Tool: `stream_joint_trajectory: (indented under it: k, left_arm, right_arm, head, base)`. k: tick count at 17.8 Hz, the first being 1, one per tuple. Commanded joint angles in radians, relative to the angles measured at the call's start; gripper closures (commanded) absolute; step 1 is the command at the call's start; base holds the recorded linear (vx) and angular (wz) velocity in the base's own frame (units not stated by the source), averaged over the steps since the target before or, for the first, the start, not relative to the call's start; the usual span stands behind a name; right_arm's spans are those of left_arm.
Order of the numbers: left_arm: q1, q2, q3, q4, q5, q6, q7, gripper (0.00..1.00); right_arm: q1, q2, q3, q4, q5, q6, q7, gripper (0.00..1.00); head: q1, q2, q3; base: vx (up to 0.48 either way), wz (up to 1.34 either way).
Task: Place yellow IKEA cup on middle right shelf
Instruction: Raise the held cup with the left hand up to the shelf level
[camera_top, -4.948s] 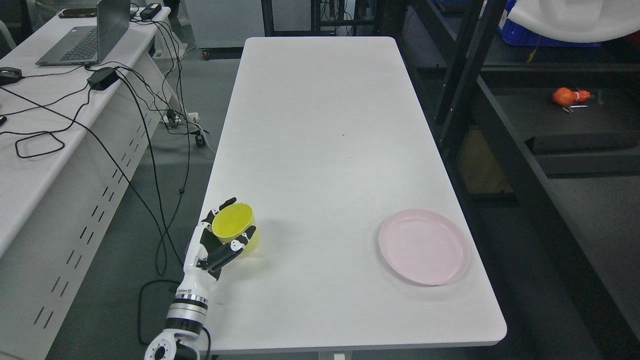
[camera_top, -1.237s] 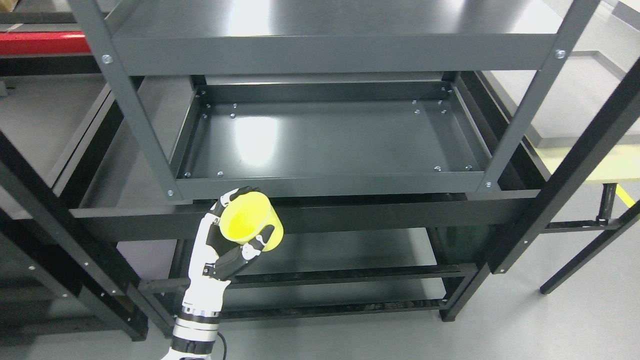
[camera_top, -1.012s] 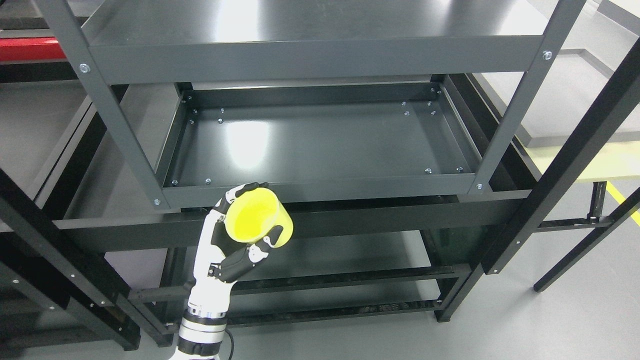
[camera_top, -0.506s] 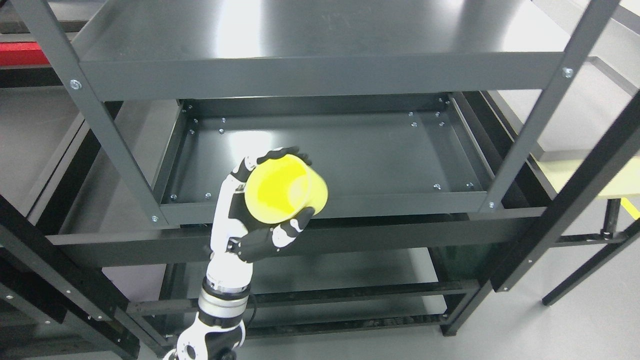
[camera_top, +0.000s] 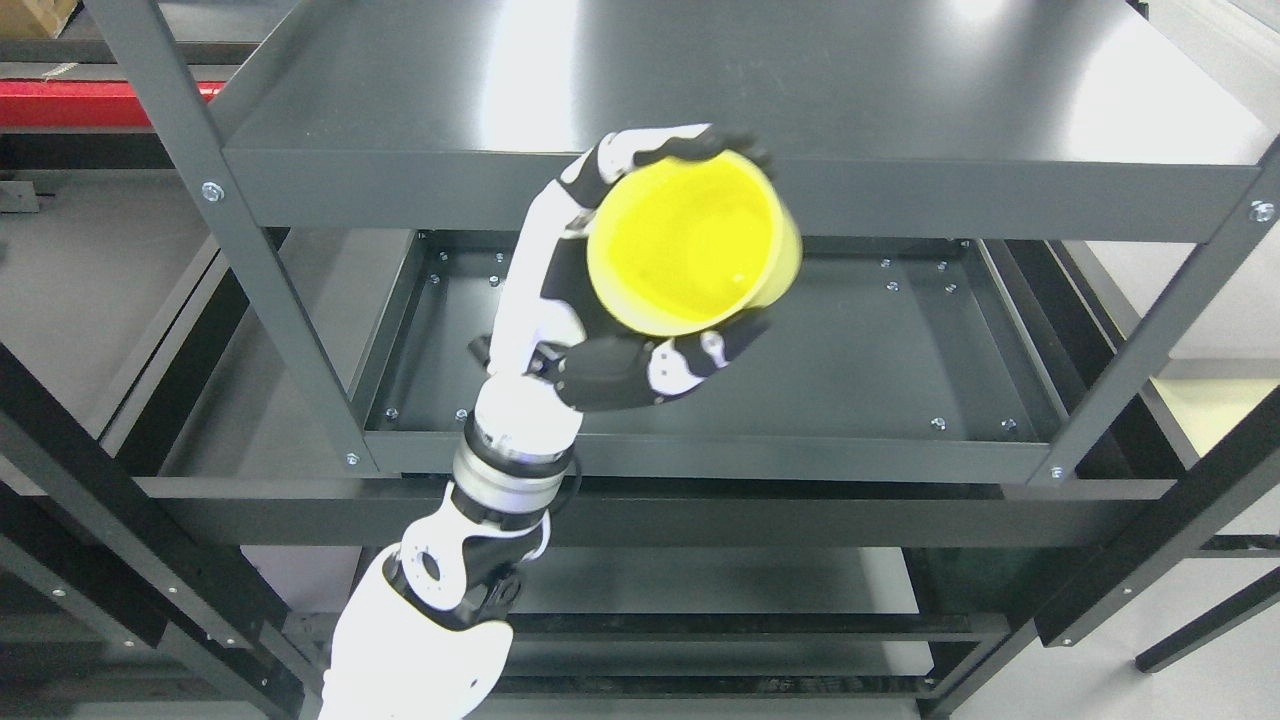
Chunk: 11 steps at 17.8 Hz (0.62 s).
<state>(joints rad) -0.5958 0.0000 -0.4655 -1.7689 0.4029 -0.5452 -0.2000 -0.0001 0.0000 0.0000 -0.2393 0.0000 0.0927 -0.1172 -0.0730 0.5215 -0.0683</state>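
My left hand (camera_top: 640, 270) is shut on the yellow cup (camera_top: 690, 245), fingers over its far rim and thumb under its near side. The cup is tilted, its empty mouth facing the camera. It hangs in the air in front of the dark grey rack, level with the top shelf's front edge (camera_top: 900, 205) and above the middle shelf tray (camera_top: 850, 350), left of that tray's centre. The left arm rises from the bottom left. My right hand does not show.
The rack's grey uprights stand at left (camera_top: 250, 300) and right (camera_top: 1160, 330) of the middle tray. A black frame (camera_top: 1150, 540) crosses below and to the right. Lower shelves (camera_top: 700, 600) show under the tray. A red strip (camera_top: 90, 90) lies at far left.
My left arm has lifted the cup up and to the right, from the middle tray's front lip to the top shelf's edge. The cup looks nearer and larger. The view has shifted slightly.
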Motion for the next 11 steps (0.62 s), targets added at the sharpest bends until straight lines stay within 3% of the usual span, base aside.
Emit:
stream_joint_trajectory:
  k: [1, 7, 11]
  left_arm:
    - [-0.231, 0.017, -0.154, -0.006, 0.005, 0.077, 0.06, 0.98]
    - [-0.354, 0.017, -0.154, -0.006, 0.008, 0.276, 0.29, 1.0]
    - [-0.45, 0.017, -0.151, -0.006, 0.098, 0.587, 0.471, 1.0]
  right_arm:
    - [0.014, -0.017, 0.017, 0.0, -0.025, 0.001, 0.001, 0.01]
    - [0.014, -0.017, 0.017, 0.0, -0.025, 0.001, 0.001, 0.01]
    - [0.014, -0.017, 0.017, 0.0, -0.025, 0.001, 0.001, 0.01]
  head:
    - [0.0, 0.0, 0.0]
    - [0.0, 0.0, 0.0]
    - [0.0, 0.0, 0.0]
  base:
    - [0.051, 0.03]
    - [0.02, 0.03]
    - [0.0, 0.0]
